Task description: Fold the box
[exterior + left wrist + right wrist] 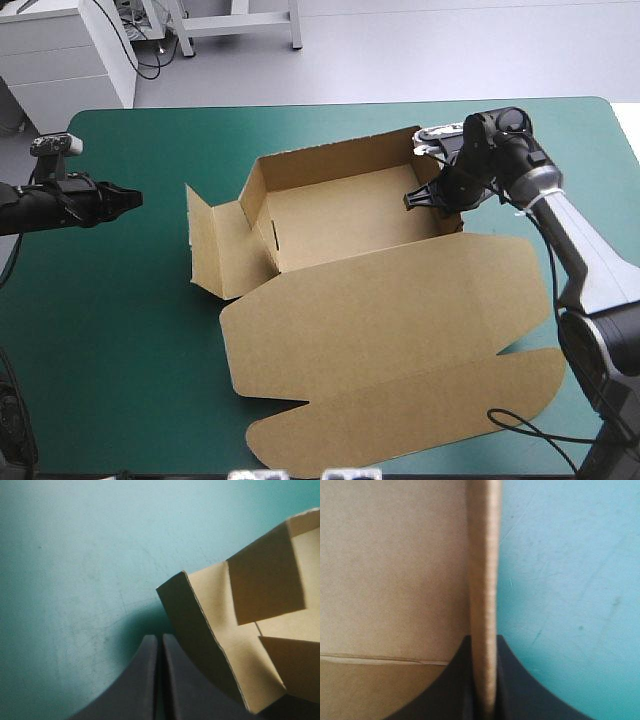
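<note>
box: brown box (350, 260) on the teal-green counter (120, 330), between the two claws; far and side walls partly raised, not yet a finished tray
lid: lid (400, 330) lies flat on the counter, on the near side of the right claw
right claw: right claw (425, 198) pinches the box's right wall (482, 555); the board edge runs straight up between the black fingers, one finger inside the tray and one outside
left claw: left claw (159, 637) is pressed together and holds nothing, off the board; it hangs over bare counter
left flap: left flap (215, 245) stands half up just ahead of and beside the left claw, apart from it
handling (judgement): light, stiff sheet; it bends at the creases only and likely springs back if let go; thin edges crush or kink under a hard pinch
where to hold (judgement): take wall panels at the upper edge, mid-span, away from slots and corners; push flaps on the flat face near the crease
risk (judgement): the whole box probably slides on the smooth cover when pushed from one side only, so one claw should pin it
</note>
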{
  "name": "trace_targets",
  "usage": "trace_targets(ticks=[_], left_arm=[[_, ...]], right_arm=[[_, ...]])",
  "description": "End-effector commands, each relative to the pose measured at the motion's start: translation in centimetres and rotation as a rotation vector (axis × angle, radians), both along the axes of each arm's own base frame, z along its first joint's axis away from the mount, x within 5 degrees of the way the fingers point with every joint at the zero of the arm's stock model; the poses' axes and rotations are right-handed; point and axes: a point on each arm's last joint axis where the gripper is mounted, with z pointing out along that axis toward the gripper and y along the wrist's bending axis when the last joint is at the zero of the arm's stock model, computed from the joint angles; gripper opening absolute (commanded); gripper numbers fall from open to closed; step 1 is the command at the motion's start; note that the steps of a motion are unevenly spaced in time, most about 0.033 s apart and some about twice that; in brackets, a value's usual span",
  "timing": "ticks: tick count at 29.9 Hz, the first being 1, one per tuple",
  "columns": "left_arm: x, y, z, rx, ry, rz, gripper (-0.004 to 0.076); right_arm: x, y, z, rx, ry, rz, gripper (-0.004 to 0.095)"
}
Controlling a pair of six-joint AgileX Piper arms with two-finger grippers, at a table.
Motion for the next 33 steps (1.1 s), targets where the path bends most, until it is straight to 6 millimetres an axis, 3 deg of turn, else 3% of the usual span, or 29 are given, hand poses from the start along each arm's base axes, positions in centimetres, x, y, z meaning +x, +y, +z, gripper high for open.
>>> trace_targets(ticks=[1,9,13,16,18,22,28,33], left_arm=[[-0.1,-0.5,2.2,-0.047,-0.095,0.041,0.0006],[1.4,0.1,1.2,-0.101,-0.097,0.104,0.0006],[2.8,0.3,-0.8,-0.185,-0.033,0.092,0.0006],[3.7,-0.3,-2.1,-0.355,0.028,0.031,0.0006],[4.1,-0.9,-2.5,-0.455,0.053,-0.027,0.0005],[4.6,-2.7,-3.2,-0.474,0.066,-0.112,-0.0008],[4.9,-8.3,-3.3,-0.459,0.091,-0.26,-0.0008],[4.5,-10.9,-3.3,-0.432,0.095,-0.37,-0.0008]], right_arm=[[-3.6,-1.7,7.2,0.045,-0.186,0.016,-0.0019],[-8.7,-4.5,13.2,0.114,-0.362,-0.011,-0.0019],[-10.5,-4.6,14.7,0.165,-0.402,-0.006,-0.0019],[-10.8,-4.0,14.9,0.219,-0.403,0.046,-0.0019],[-10.6,-3.6,14.7,0.248,-0.389,0.061,-0.0019],[-9.6,-3.3,14.3,0.251,-0.397,0.08,-0.0019],[-7.2,-2.8,12.8,0.257,-0.396,0.068,-0.0017],[-5.0,-2.6,11.3,0.242,-0.397,0.05,-0.0018]])
